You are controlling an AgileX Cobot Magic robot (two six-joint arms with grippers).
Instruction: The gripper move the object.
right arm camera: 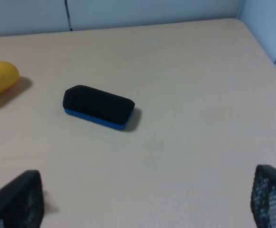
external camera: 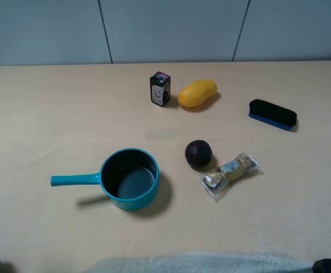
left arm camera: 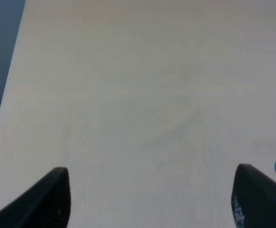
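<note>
Exterior high view puts the candy packet (external camera: pixel 230 172) right of centre in the lower half of the frame, lying flat on the worktop (external camera: pixel 52 114) at a slant, its upper end toward the right. No hand touches it. Just to its upper left sits a dark purple round fruit (external camera: pixel 198 154), near the packet but apart from it. Further left, a teal saucepan (external camera: pixel 129 178) stands upright with its handle pointing to the left edge. Toward the top of the frame, a small dark carton (external camera: pixel 160 88) stands beside a yellow mango (external camera: pixel 197 93), and a black-and-blue eraser block (external camera: pixel 273 114) lies at the upper right.

Left wrist view shows the left hand (left arm camera: pixel 152 197) with its fingers spread wide over bare worktop, holding nothing. Right wrist view shows the right hand (right arm camera: pixel 147 202) likewise spread wide and empty, with the eraser block (right arm camera: pixel 98 107) beyond it.
</note>
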